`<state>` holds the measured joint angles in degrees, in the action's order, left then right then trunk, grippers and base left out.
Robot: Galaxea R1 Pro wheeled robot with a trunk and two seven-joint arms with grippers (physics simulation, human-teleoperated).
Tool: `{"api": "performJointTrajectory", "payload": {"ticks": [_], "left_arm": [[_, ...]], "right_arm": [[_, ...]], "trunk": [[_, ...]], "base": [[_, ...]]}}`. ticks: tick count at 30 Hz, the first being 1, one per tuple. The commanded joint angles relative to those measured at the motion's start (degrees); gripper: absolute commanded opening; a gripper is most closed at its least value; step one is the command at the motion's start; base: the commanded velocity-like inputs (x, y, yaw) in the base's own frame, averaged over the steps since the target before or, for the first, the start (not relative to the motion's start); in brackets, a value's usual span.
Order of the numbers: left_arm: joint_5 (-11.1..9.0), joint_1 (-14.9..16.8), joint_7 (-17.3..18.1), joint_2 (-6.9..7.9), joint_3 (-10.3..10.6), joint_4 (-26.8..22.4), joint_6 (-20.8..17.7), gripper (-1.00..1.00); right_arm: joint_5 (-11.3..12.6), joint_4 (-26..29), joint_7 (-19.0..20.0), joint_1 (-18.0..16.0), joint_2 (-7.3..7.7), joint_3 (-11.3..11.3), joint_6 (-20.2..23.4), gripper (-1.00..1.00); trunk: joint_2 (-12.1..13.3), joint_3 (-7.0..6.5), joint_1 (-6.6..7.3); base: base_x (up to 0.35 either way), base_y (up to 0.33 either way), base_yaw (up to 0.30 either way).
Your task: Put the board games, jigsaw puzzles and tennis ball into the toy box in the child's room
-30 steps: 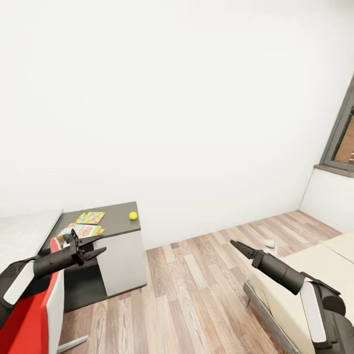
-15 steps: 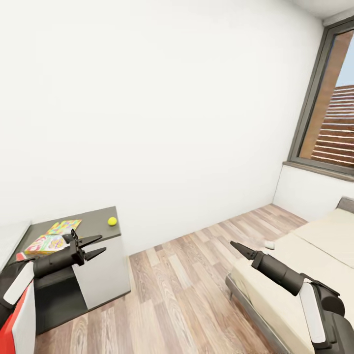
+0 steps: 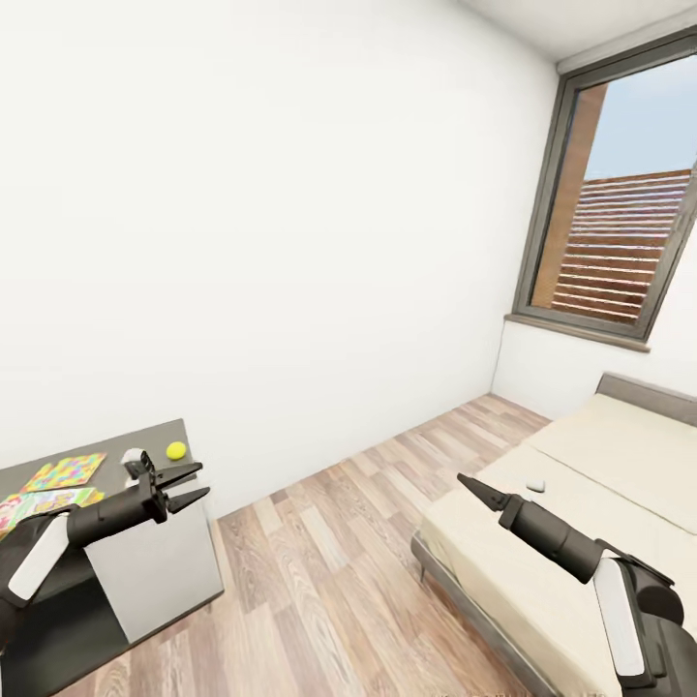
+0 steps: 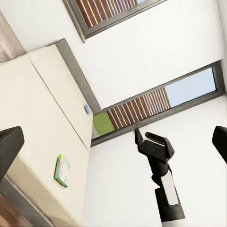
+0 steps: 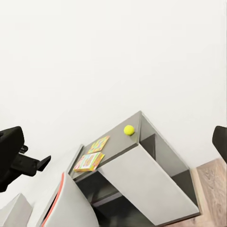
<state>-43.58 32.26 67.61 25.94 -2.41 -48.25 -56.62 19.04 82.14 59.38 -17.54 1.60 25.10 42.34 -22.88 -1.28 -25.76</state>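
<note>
Both arms hang free. The left gripper (image 3: pixel 184 486) is spread open, empty; the ball (image 3: pixel 176 450) sits off to the side of its tips on the table (image 3: pixel 106 440), so the left arm is nearer. The right gripper (image 3: pixel 471 483) is open over the bed (image 3: pixel 620 455).

High head view over bed (image 3: pixel 600 484)

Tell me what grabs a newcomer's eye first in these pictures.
The tall window with brown slats behind it, at the room's far right above the cream bed. Next, the yellow-green tennis ball and bright jigsaw puzzles on the dark grey cabinet top at lower left, behind the open left tool.
</note>
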Motion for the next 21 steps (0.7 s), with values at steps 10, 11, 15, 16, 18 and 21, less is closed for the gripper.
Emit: {"api": "performJointTrajectory", "payload": {"ticks": [10,11,15,16,18,21], "left_arm": [[-0.08,-0.01,0.07,0.06,-0.05,0.00,-0.33,1.00],[-0.08,-0.01,0.07,0.07,-0.05,0.00,-0.33,1.00],[-0.08,-0.01,0.07,0.06,-0.05,0.00,-0.33,1.00],[-0.06,-0.01,0.07,0.07,-0.05,0.00,-0.33,1.00],[-0.03,-0.01,0.07,0.12,-0.05,0.00,-0.33,1.00],[-0.04,-0.01,0.07,0.15,-0.05,0.00,-0.33,1.00]], "right_arm": [[0.21,-0.30,-0.09,-0.04,-0.10,0.03,0.21,1.00],[0.21,-0.30,-0.10,-0.04,-0.10,0.03,0.20,1.00],[0.21,-0.28,-0.26,-0.04,-0.16,-0.02,0.12,1.00],[0.19,-0.28,-0.28,-0.04,-0.17,-0.03,0.12,1.00],[0.20,-0.30,-0.31,-0.04,-0.15,-0.05,0.11,1.00],[0.21,-0.29,-0.32,-0.04,-0.12,0.01,0.11,1.00]], "trunk": [[-0.04,-0.33,-0.02],[-0.04,-0.36,-0.02],[-0.04,-0.50,-0.02],[-0.04,-0.54,-0.02],[-0.04,-0.61,-0.02],[-0.04,-0.72,-0.02]], "base": [[0.000,0.000,-0.281],[0.000,0.000,-0.281],[0.000,0.000,-0.281],[0.000,0.000,-0.281],[0.000,0.000,-0.281],[0.000,0.000,-0.281]]}}
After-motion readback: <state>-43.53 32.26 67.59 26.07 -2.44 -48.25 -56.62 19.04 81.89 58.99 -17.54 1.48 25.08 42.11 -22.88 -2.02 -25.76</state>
